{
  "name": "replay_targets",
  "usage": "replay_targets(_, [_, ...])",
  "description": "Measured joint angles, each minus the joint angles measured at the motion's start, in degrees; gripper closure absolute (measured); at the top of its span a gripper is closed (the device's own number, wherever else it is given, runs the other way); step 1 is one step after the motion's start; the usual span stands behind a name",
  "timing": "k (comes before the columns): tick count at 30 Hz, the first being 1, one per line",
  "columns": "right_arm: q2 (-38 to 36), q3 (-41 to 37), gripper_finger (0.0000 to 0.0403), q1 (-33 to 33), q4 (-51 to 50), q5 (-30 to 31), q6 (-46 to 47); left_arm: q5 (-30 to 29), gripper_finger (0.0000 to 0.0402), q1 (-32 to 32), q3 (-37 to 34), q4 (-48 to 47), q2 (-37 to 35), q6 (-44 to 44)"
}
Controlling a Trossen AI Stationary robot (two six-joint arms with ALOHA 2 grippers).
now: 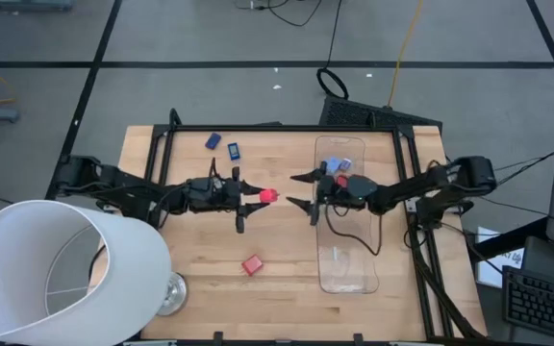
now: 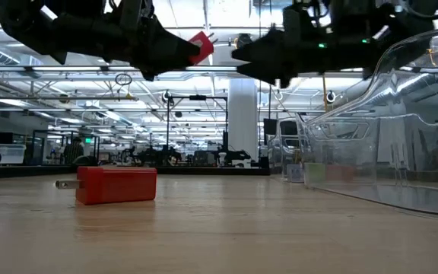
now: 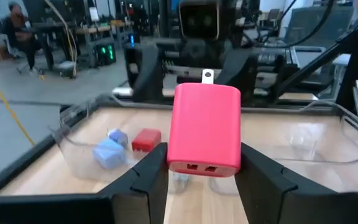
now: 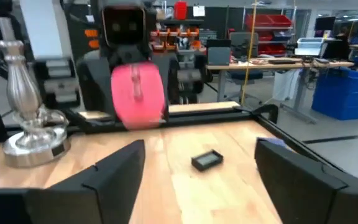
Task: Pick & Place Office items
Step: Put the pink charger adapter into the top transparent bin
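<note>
A second red charger (image 2: 116, 185) lay nearest on the wood table (image 1: 210, 259). Above mid-table the left gripper (image 1: 256, 197) clamped a red USB wall charger (image 3: 204, 130), two ports showing, prongs partly hidden. The right gripper (image 1: 303, 191) faced it, fingers spread and empty. Two blue pieces (image 3: 111, 149) and a red one (image 3: 145, 140) sat in the clear tray (image 1: 346, 274); two dark items (image 1: 223, 145) lay far off.

A big white lampshade (image 1: 61, 274) sits up on its lamp at one tabletop (image 1: 277, 259) corner — its silver lamp base (image 1: 168, 294) just beneath it. A clear plastic tray (image 1: 346, 259) stretches along the opposite side.
</note>
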Motion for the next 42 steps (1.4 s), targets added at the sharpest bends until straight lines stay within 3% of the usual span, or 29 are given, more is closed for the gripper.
replay_targets(7, [6.14,6.04,0.0085,0.03,-0.01,-8.2,1.52,1.05,0.0244,-0.01,1.04,2.51,3.77,-0.84])
replay_targets(13, [9.33,8.42,0.0091,0.07,-0.1,-8.58,1.38,2.54,0.0251,-0.11,2.63,1.38,5.15,-0.86])
replay_targets(20, [9.22,8.49,0.0121,0.29,0.08,-11.58,1.35,2.52,0.0246,-0.75,3.06,0.49,5.99,0.66])
replay_targets(31, [8.64,8.49,0.017,0.77,-0.14,-11.43,0.0,2.63,0.024,-0.78,3.06,-0.11,5.99,0.89])
replay_targets(39, [8.61,8.49,0.0224,0.77,-1.72,-11.43,-0.15,2.56,0.0251,-0.75,3.06,-0.64,5.99,0.82])
replay_targets(42, [8.57,8.49,0.0248,0.77,-2.08,-11.42,-0.28,2.53,0.0237,-0.76,3.06,-0.68,5.99,0.69])
